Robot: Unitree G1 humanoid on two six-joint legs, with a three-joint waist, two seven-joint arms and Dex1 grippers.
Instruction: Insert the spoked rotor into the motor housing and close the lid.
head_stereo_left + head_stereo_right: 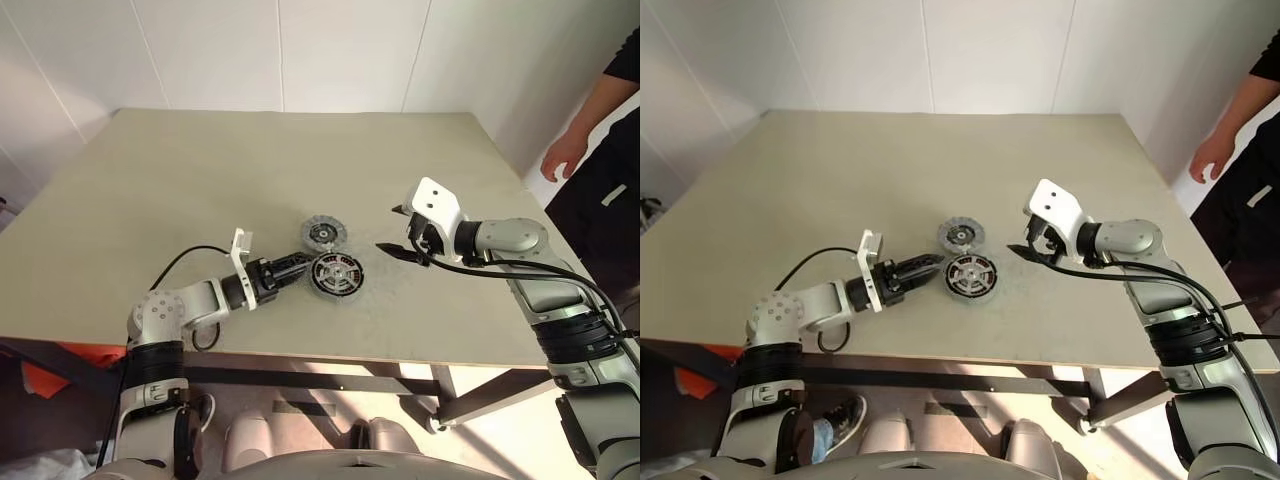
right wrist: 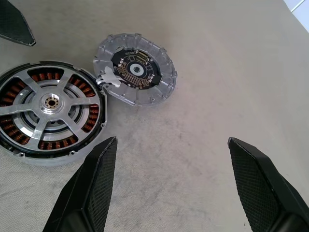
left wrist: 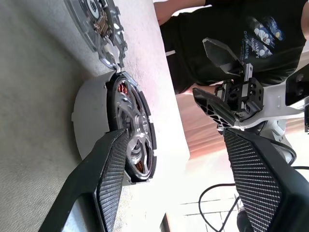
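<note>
Just above the table [image 1: 150, 190], my left gripper [image 1: 297, 267] hovers level with its fingers parted and holding nothing, tips just beside the housing [image 1: 335, 275]. My rotor [image 2: 49, 104] already sits inside that housing, spokes over the copper windings. Just behind it, touching its rim, lies the lid [image 1: 323, 234]. Farther right, my right gripper [image 1: 400, 232] hovers wide open and empty.

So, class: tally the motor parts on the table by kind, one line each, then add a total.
Housing, with the rotor seated in it: 1
Rotor: 1
Lid, lying flat beside the housing: 1
Total: 3
</note>
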